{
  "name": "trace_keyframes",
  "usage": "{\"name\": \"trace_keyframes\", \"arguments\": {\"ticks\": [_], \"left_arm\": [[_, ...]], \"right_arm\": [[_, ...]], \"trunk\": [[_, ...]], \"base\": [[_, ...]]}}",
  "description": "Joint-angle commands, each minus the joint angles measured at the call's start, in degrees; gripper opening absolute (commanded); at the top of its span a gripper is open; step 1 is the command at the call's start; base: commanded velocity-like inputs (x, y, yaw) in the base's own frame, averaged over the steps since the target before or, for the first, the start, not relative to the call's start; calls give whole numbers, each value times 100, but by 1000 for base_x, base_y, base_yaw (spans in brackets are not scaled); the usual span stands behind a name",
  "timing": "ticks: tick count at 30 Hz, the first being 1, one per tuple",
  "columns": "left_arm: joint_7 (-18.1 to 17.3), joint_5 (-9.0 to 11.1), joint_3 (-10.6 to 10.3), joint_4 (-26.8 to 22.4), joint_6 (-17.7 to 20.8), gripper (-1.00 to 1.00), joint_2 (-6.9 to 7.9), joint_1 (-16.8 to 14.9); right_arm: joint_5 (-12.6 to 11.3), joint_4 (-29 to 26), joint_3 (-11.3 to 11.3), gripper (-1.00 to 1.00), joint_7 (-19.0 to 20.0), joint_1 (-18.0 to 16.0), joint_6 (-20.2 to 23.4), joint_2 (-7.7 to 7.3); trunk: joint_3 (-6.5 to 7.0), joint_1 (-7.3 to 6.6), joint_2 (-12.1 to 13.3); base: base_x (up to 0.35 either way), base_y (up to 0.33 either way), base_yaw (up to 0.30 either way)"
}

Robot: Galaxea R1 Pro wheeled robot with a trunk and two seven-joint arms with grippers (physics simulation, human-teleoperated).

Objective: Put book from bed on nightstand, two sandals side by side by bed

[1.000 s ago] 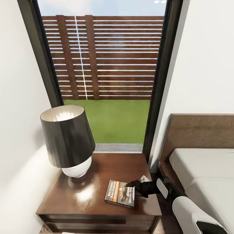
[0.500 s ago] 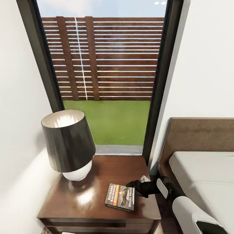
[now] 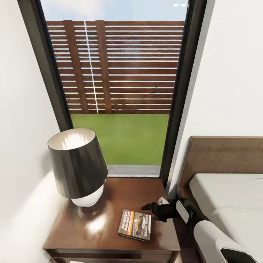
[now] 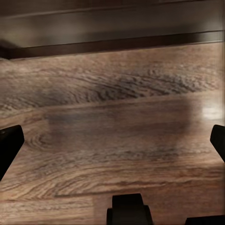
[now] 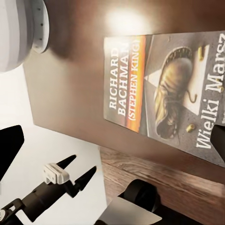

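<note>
The book lies flat, cover up, on the front right part of the nightstand. In the right wrist view the book shows its orange band and white lettering. My right gripper hovers just above and behind the book's right edge, open, with nothing between its fingers. Its two fingers stand wide apart in the right wrist view. My left gripper is open over wood-plank floor. The bed lies to the right of the nightstand. The sandals are out of view.
A lamp with a dark shade and white base takes up the nightstand's left half. A tall dark-framed window stands behind it, with white walls on either side. The brown headboard rises close to the nightstand's right side.
My right gripper has lifted clear of the book's right edge, which it overlapped before. The book stays on the nightstand. The head view has shifted, so the scene sits lower.
</note>
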Motion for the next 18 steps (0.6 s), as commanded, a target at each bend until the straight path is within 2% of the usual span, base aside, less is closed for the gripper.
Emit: {"name": "trace_keyframes", "arguments": {"ticks": [1,18], "left_arm": [[-16,60,-43,-5,13,100,4,-2],[-16,60,-47,-1,11,100,4,-2]], "right_arm": [[18,-5,-40,100,15,-2,28,5],[14,-5,-32,100,38,-1,-18,5]], "trunk": [[13,-23,39],[318,-397,721]], "base": [[0,0,0],[0,0,0]]}}
